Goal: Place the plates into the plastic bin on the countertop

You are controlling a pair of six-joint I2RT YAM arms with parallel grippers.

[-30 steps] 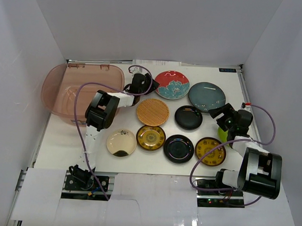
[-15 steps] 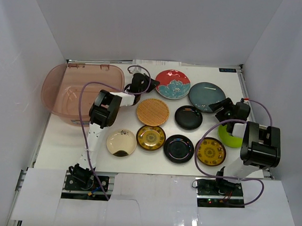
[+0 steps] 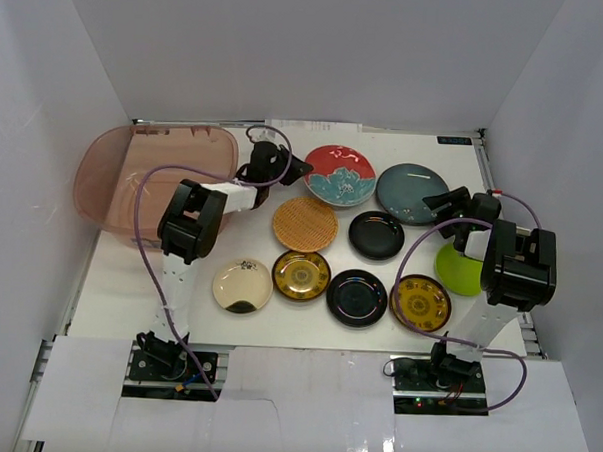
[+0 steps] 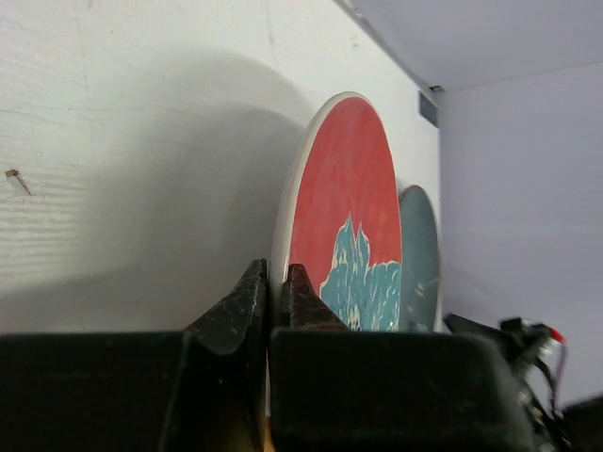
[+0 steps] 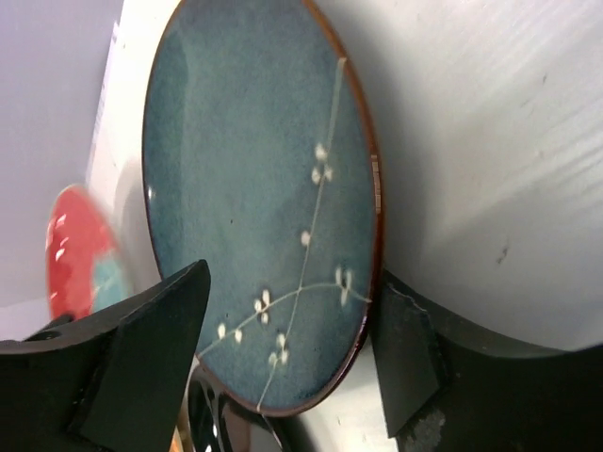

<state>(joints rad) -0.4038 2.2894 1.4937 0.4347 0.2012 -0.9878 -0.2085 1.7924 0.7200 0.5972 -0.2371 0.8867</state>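
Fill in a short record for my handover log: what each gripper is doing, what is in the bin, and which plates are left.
left gripper: shut on the rim of the red plate
right gripper: open, fingers on either side of the teal plate edge
plastic bin: far left of the countertop, no plates seen inside
plates outside bin: nine
untouched: seven, including the woven tan plate and the cream plate
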